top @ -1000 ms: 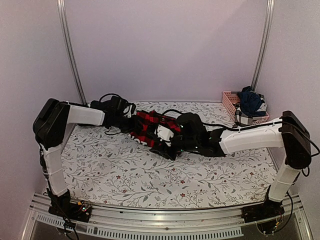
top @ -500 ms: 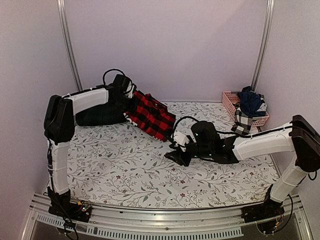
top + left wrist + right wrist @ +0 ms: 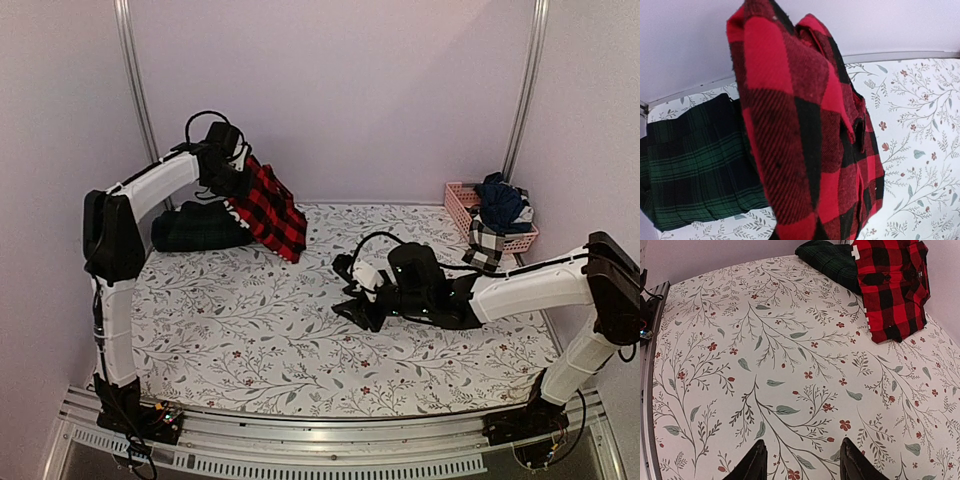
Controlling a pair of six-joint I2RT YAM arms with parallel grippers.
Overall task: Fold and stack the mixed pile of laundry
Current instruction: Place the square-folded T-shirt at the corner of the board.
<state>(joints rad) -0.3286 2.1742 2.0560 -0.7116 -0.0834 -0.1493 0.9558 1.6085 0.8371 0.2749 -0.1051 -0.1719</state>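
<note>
Left gripper [image 3: 232, 165] is up high over the far left corner of the table, clamped tight on the red-and-black checked flannel shirt [image 3: 268, 208]. The shirt hangs down from that grip in a long drape. Its lower edge is down by the leaf-patterned table cloth [image 3: 250, 330], though I can't tell if it touches. From the left wrist view the flannel [image 3: 805, 130] fills the middle of the picture and covers the fingers completely.

Just beside it, the dark green tartan piece [image 3: 200, 227] lies folded flat in the far left corner, and the hanging shirt overlaps its right end. The left wrist view shows the tartan [image 3: 695, 170] sitting left of the flannel.

The right gripper [image 3: 347, 290] is low over the middle of the table, well apart from both garments. Its jaws are parted with nothing between them, and the fingertips [image 3: 756, 462] frame only bare printed cloth.

In the far right corner is the pink slatted basket [image 3: 458, 195], with a dark navy garment [image 3: 500, 200] heaped on top. A black-and-white checked piece [image 3: 487, 235] spills over its front rim.
</note>
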